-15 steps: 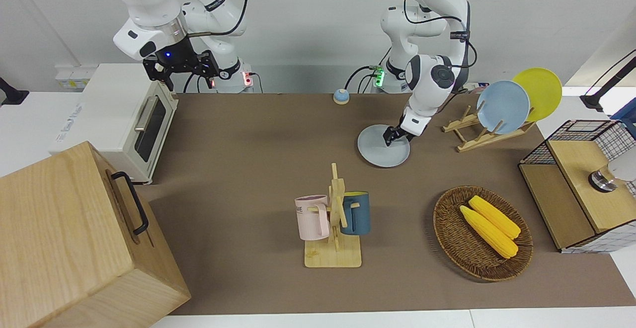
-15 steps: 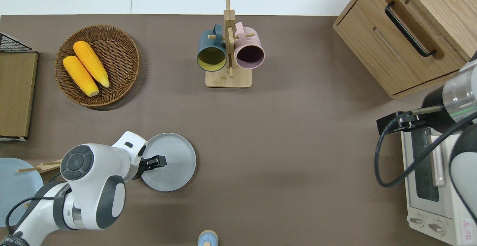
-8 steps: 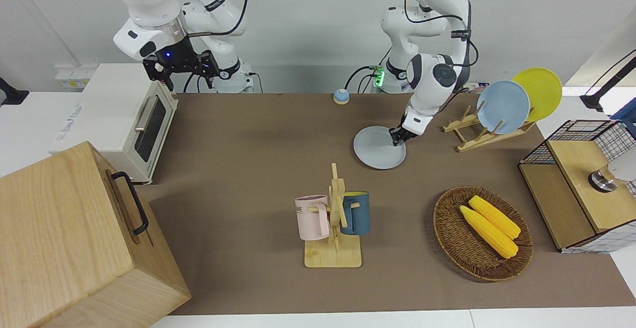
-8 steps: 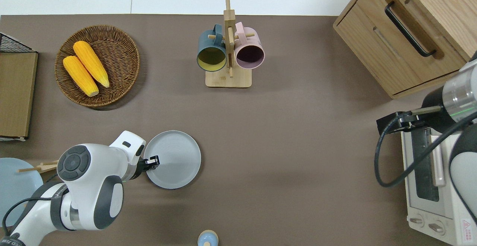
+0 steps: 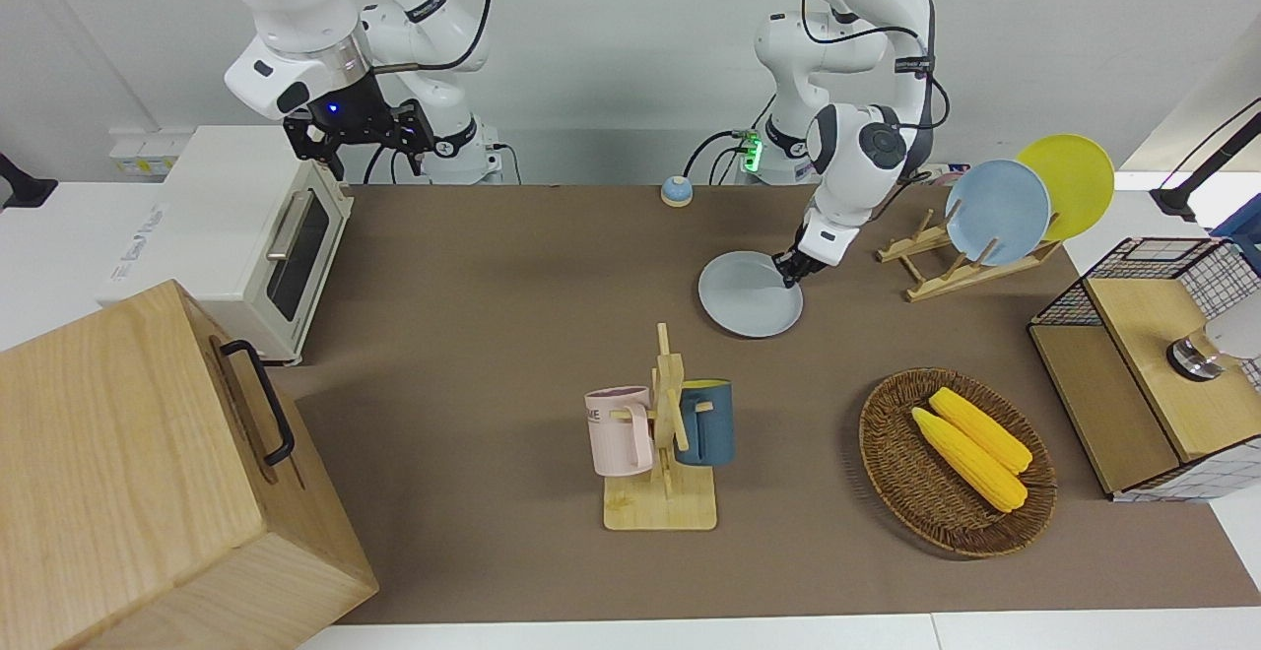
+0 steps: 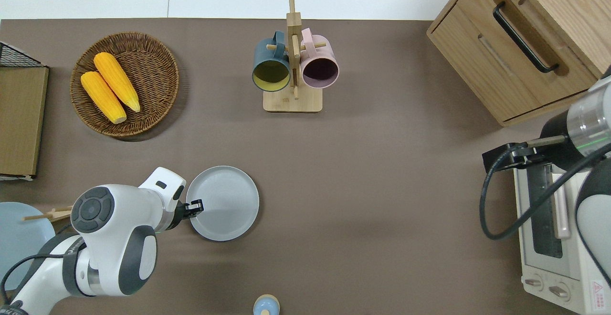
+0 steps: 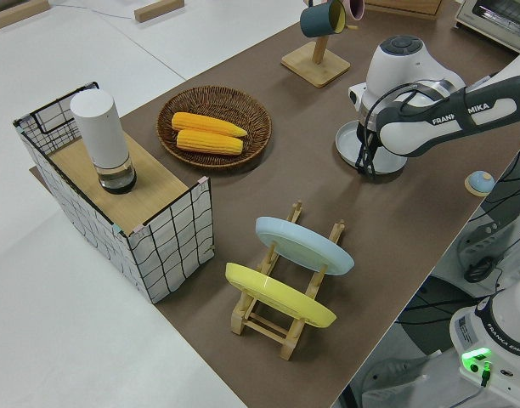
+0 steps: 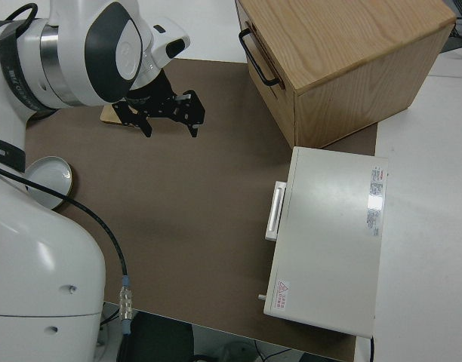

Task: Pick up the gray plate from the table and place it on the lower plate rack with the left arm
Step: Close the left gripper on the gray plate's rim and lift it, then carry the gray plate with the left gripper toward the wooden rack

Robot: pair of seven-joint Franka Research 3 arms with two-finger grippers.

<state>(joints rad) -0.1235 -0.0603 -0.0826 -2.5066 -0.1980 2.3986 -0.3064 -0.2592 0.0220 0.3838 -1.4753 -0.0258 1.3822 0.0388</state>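
Observation:
The gray plate (image 6: pixel 226 203) is on the brown mat, nearer to the robots than the mug stand; it also shows in the front view (image 5: pixel 744 295) and the left side view (image 7: pixel 352 144). My left gripper (image 6: pixel 195 206) is shut on the plate's rim at the edge toward the left arm's end of the table; it also shows in the front view (image 5: pixel 790 274). The lower plate rack (image 5: pixel 931 261) stands toward that end and carries a light blue plate (image 5: pixel 997 212) and a yellow plate (image 5: pixel 1069 182). My right gripper (image 5: pixel 360 133) is parked and open.
A wooden mug stand (image 6: pixel 292 100) holds a dark blue mug and a pink mug. A wicker basket (image 6: pixel 157 47) holds two corn cobs. A wire crate (image 5: pixel 1148 364), a toaster oven (image 5: pixel 246 236), a wooden cabinet (image 5: pixel 148 473) and a small blue knob (image 5: pixel 676 190) stand around.
The left gripper shut on the plate's rim. The plate shifted a little toward the table's middle. The right arm has not moved.

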